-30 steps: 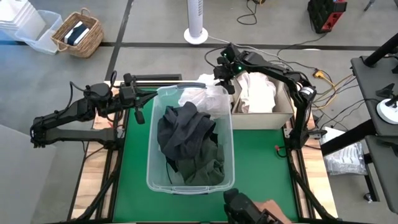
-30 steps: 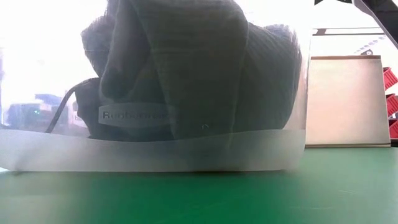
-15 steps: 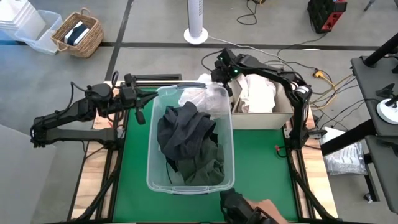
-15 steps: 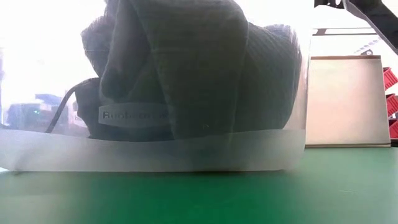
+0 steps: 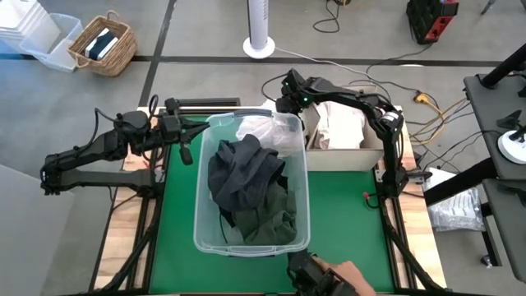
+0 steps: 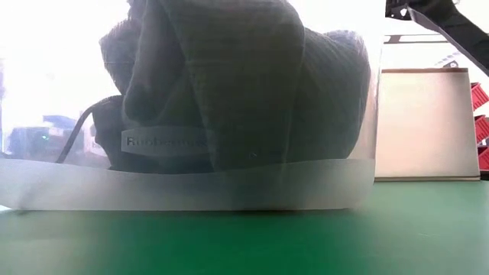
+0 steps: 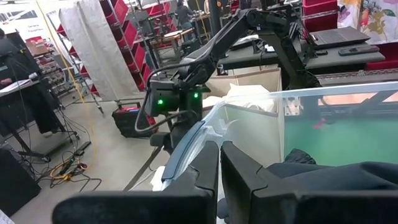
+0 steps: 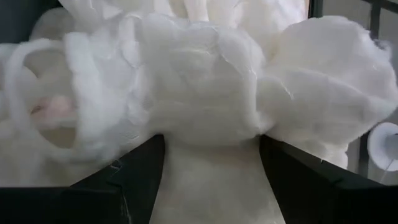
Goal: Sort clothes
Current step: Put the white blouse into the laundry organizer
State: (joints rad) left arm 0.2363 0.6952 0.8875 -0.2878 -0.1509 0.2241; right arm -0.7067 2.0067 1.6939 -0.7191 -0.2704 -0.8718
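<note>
Fingers of the right gripper stand spread, a white garment bunched between and ahead of them, over the tub's 1 o'clock corner beside the cardboard box. Left gripper, pressed shut, waits off the tub's 10 o'clock rim. Dark clothes fill the tub; green mat lies bare at 3 o'clock.

tub is clear glossy plastic; clothes inside look soft knit, matt; box plain matt cardboard; table has green felty mat
</note>
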